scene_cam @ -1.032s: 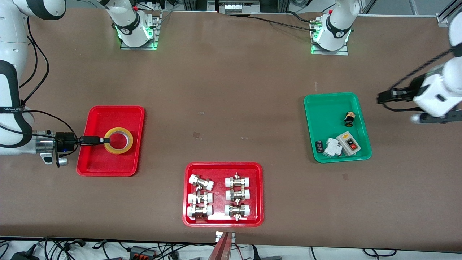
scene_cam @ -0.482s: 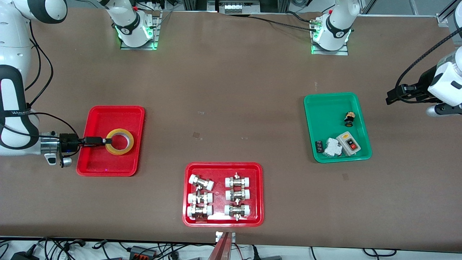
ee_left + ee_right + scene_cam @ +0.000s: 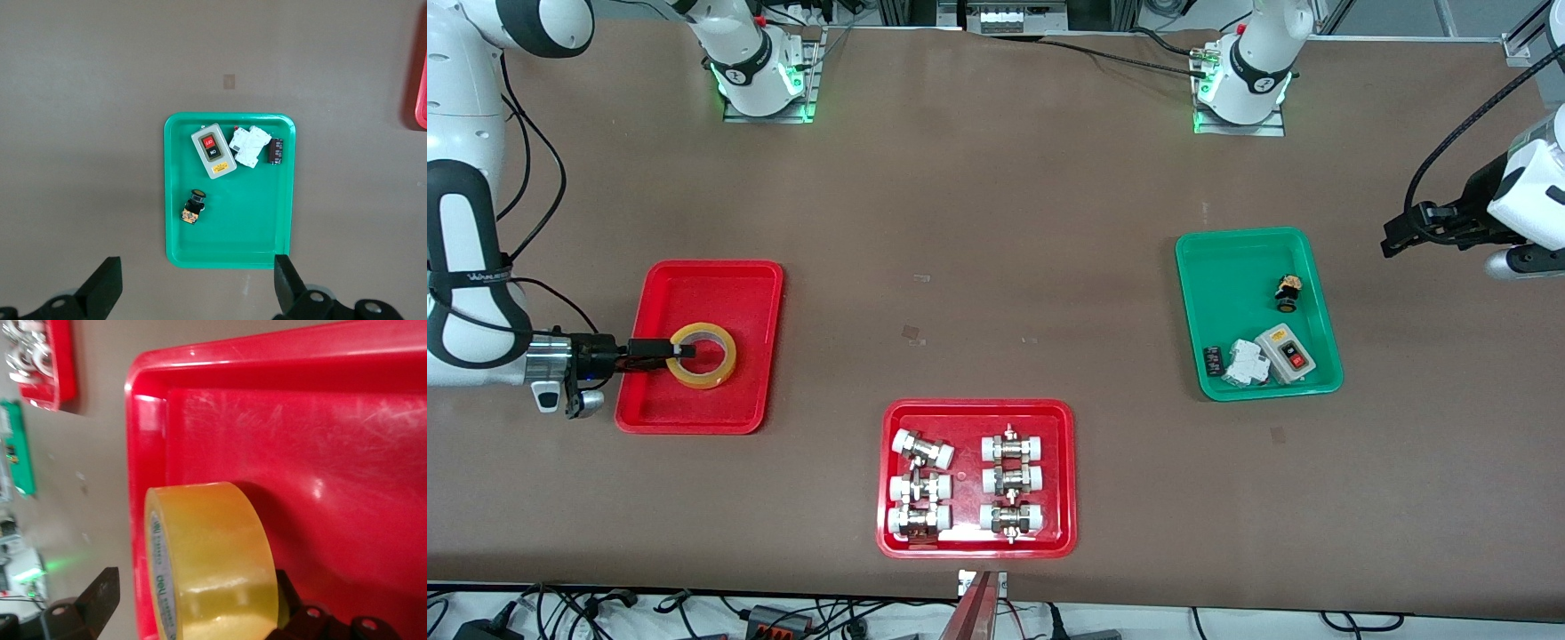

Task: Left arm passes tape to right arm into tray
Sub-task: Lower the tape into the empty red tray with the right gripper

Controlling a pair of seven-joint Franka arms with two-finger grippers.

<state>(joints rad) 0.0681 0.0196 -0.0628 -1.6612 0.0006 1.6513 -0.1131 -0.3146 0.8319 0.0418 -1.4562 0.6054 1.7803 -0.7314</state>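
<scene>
Right gripper (image 3: pixel 679 352) sits low over the plain shallow red plastic tray (image 3: pixel 729 280), jaws open around the rim of the translucent yellow ring-shaped tape roll (image 3: pixel 704 356), w/ one finger inside the core. Roll is inside the tray, by the gripper tip. Left gripper (image 3: pixel 195 288) waits w/ jaws apart, above the brown table (image 3: pixel 80 100) just beside the green plastic tray (image 3: pixel 175 193).
</scene>
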